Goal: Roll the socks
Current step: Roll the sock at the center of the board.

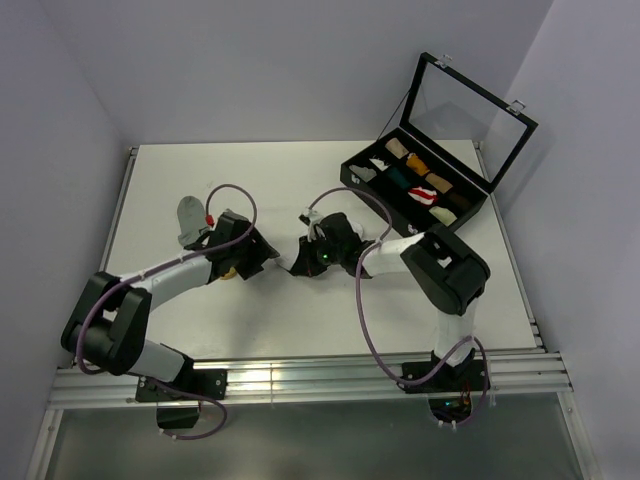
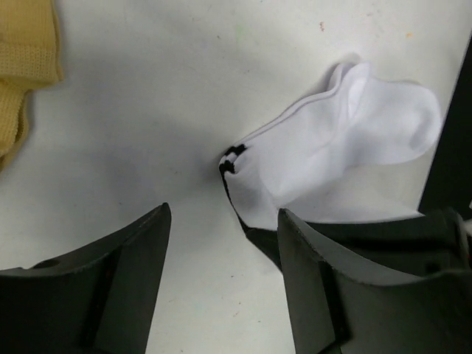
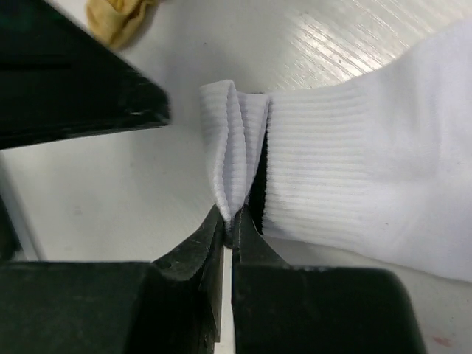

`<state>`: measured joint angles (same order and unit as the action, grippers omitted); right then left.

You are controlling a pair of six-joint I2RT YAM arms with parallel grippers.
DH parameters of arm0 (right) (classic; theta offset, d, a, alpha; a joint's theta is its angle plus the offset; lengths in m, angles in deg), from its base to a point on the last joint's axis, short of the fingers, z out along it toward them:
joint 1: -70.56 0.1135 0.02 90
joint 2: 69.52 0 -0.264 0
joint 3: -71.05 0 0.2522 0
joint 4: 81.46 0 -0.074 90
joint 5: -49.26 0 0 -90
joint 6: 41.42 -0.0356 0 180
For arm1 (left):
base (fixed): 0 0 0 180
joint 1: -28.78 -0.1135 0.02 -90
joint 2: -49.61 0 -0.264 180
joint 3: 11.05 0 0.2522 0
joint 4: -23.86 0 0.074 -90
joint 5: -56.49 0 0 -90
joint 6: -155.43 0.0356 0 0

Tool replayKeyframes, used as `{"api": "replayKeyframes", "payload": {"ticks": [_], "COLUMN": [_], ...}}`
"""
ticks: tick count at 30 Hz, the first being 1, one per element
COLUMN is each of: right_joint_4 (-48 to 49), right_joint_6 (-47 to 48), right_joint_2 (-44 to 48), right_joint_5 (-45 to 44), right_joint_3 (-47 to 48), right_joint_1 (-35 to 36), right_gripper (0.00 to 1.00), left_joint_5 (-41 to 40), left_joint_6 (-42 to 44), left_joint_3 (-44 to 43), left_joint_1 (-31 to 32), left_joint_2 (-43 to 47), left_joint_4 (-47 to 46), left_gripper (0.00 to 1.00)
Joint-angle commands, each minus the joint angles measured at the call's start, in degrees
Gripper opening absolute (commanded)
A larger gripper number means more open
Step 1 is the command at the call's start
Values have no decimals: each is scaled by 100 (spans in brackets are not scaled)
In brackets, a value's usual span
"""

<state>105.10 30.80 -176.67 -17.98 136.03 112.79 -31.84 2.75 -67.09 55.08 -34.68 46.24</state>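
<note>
The white sock (image 2: 354,140) with black cuff stripes lies on the white table between the two grippers. My right gripper (image 3: 232,225) is shut on a folded edge of its cuff; the sock (image 3: 354,169) spreads to the right. My left gripper (image 2: 221,243) is open and empty, its right finger (image 2: 302,258) just beside the cuff. In the top view the left gripper (image 1: 266,258) and the right gripper (image 1: 298,264) nearly meet, and the white sock is partly hidden under them. The mustard-yellow sock (image 2: 22,59) lies beside the left gripper. The grey sock (image 1: 190,215) lies at the far left.
The black compartmented case (image 1: 415,185) stands at the back right with its glass lid (image 1: 470,105) open and several coloured rolls inside. The yellow sock also shows in the right wrist view (image 3: 118,18) and under the left arm (image 1: 232,272).
</note>
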Motion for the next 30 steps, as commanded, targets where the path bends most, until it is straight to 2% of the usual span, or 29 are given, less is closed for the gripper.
{"api": "replayKeyframes", "payload": {"ticks": [1,4,6,20,27,30], "right_joint_4": [665,1656,1984,2258,2038,1792], "right_joint_6": [-1138,-2017,-2491,-2854,-2687,-2520], "right_joint_2": [-313,-630,-841,-1106,-1010,-930], "right_joint_5": [1483,2047,2258,2233,2092,1996], "right_joint_3": [-130,-349,-428,-543,-517,-438], "right_joint_1": [-312,-549,-672,-822,-831,-831], "right_gripper": [0,0,0,0,0,0], "left_joint_5": [-132,-27,43,114,149,167], "left_joint_6": [-403,-587,-675,-764,-632,-544], "left_joint_3": [290,510,580,423,308,238], "left_joint_1": [15,15,24,50,112,173], "left_joint_2": [360,431,352,-456,-685,-711], "left_joint_4": [-492,-739,-809,-1170,-1004,-907], "left_gripper": [65,66,65,58,37,23]}}
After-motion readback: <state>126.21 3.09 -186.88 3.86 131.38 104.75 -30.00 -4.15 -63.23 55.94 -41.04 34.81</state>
